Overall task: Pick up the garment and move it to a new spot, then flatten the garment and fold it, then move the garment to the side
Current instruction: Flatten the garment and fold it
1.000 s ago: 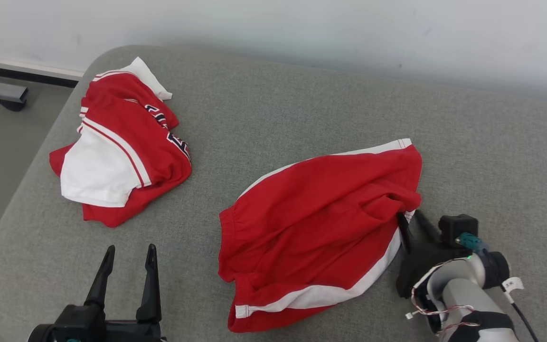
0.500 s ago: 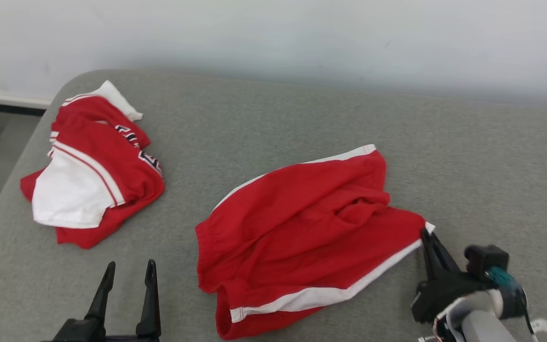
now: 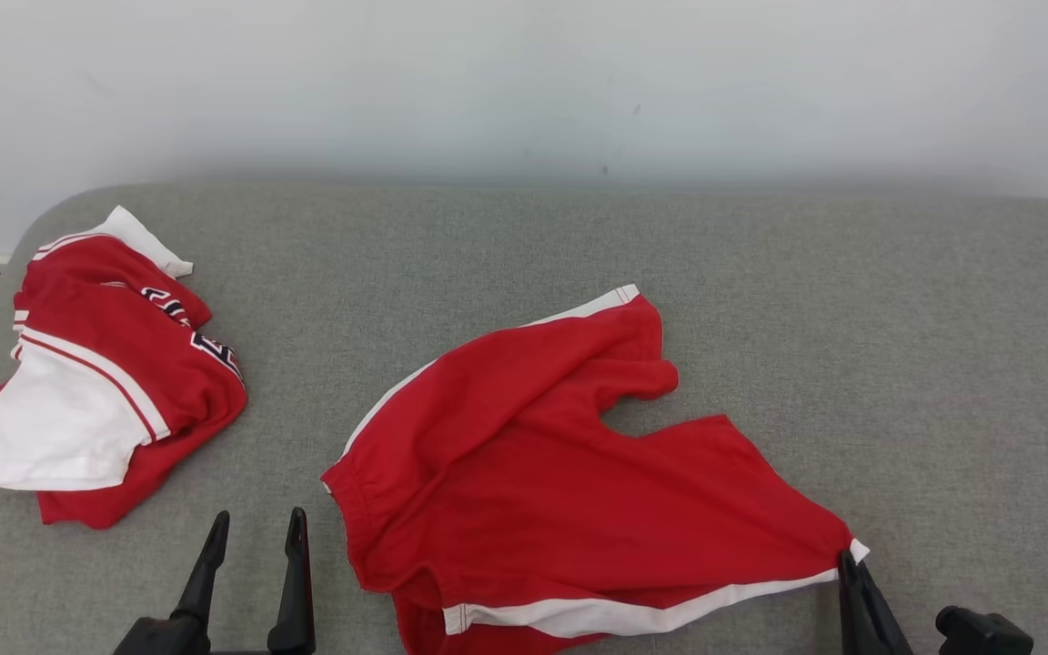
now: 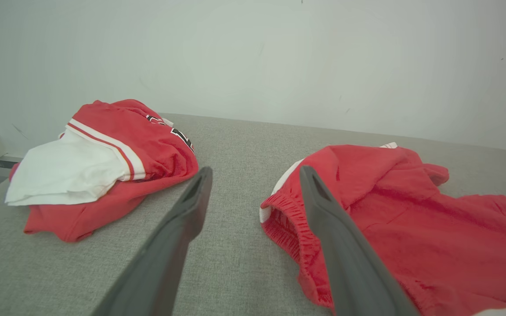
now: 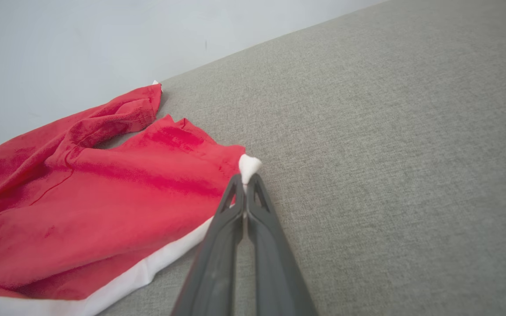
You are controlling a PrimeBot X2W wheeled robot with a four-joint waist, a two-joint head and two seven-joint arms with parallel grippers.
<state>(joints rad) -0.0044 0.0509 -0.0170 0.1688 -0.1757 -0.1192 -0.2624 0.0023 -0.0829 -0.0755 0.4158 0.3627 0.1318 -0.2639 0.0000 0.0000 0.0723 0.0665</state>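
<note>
The garment (image 3: 569, 473) is a pair of red shorts with white side stripes, spread on the grey cushion with both legs apart. My right gripper (image 3: 847, 562) at the lower right is shut on the white corner of the near leg's hem; in the right wrist view the right gripper (image 5: 245, 181) pinches that corner of the garment (image 5: 103, 197) with its tip poking out. My left gripper (image 3: 256, 528) stands open at the lower left, just left of the waistband. In the left wrist view the left gripper (image 4: 255, 175) has bare cushion between its fingers, with the garment (image 4: 389, 210) to their right.
A second red and white garment (image 3: 96, 382) lies bunched at the cushion's left end, also the red and white garment (image 4: 103, 158) in the left wrist view. The grey cushion (image 3: 897, 346) stretches bare to the right. A pale wall (image 3: 524, 82) runs behind it.
The right gripper has shut on the leg's hem corner and pulled it right and toward me, unfolding the shorts so both legs lie apart. The head camera has shifted. The left gripper stayed open.
</note>
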